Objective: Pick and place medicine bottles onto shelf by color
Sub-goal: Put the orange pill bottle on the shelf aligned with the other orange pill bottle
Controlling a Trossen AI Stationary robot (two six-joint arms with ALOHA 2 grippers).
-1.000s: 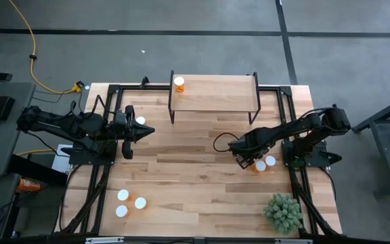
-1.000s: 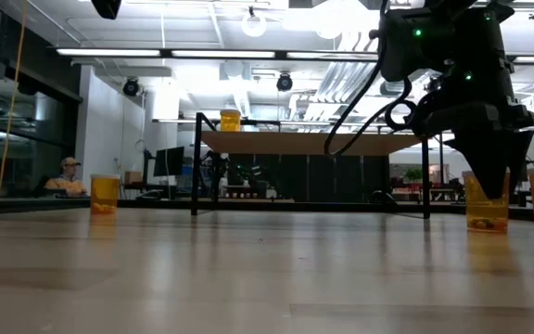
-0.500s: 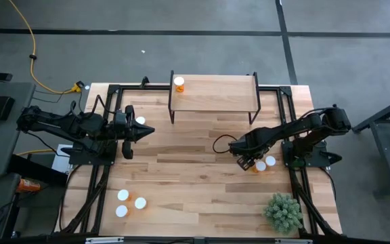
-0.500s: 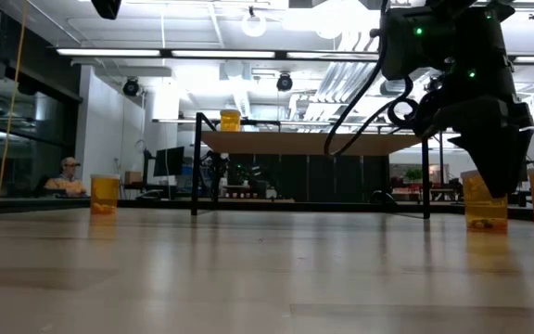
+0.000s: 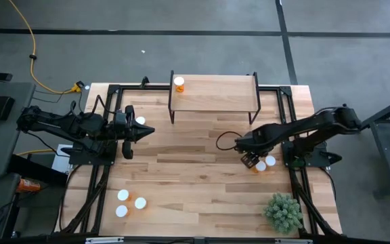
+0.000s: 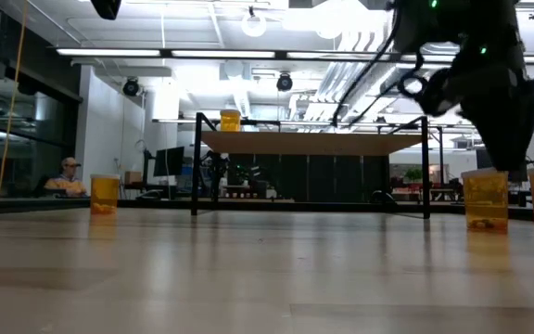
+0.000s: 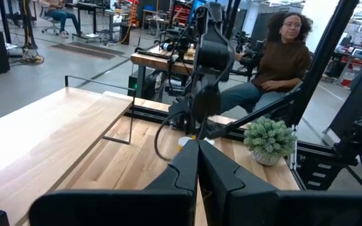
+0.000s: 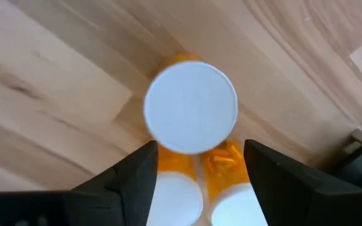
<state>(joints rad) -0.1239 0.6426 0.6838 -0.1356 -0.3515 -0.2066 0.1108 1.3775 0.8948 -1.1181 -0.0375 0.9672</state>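
Observation:
Three orange medicine bottles with white caps stand together at the table's right. My right gripper (image 8: 200,150) points down just above them, open. Its fingers stand on either side of one bottle's cap (image 8: 190,107) without touching it. The low view shows the gripper (image 6: 508,139) ending at the top of a standing bottle (image 6: 487,199). One bottle (image 5: 179,83) stands on the shelf (image 5: 215,95) at its left end. My left gripper (image 5: 147,130) is held level and shut at the table's left, next to another bottle (image 5: 140,120).
Three more bottles (image 5: 131,202) stand near the table's front left. A small green plant (image 5: 283,211) sits at the front right corner. A person (image 7: 281,59) sits beyond the table's right side. Bare wood lies between the shelf and the front edge.
My right gripper has risen from around the bottle to just above its cap. The bottle has stayed standing on the table in the same place.

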